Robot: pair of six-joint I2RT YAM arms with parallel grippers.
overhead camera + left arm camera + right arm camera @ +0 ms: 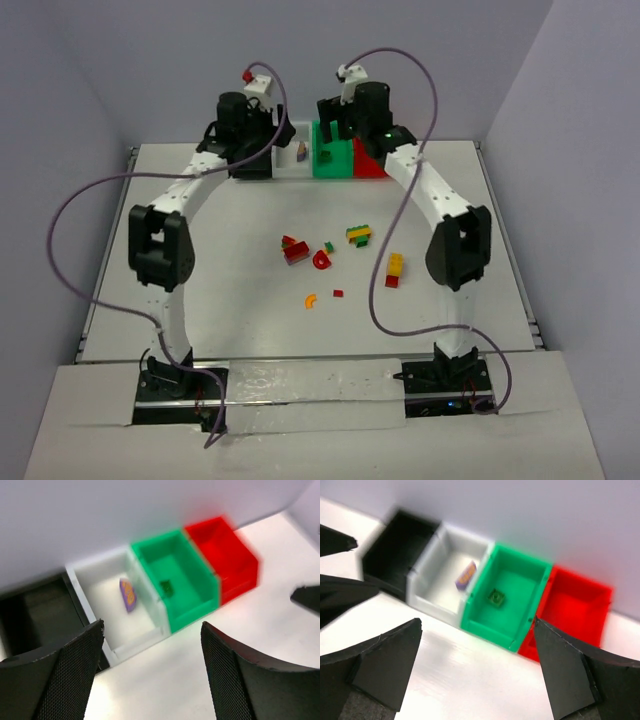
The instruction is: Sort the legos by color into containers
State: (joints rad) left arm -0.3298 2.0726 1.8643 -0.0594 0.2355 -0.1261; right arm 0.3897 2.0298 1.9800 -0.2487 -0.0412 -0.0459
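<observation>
Left gripper (pixel 152 630) and right gripper (pixel 477 625) hover empty, jaws apart, over the bins (pixel 195 612) (their drop-off spot). A seemingly purple lego (pixel 128 595) lies in the white bin (pixel 107 607).

White left arm (pixel 183 192) and right arm (pixel 437 192) with chunky black joints, looping purple cables (pixel 55 240), black bases (pixel 180 388) low in the frame, matte black fingers (pixel 75 680), mesh-textured on the left.

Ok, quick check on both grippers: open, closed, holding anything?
Left gripper: open, holding nothing.
Right gripper: open, holding nothing.
</observation>
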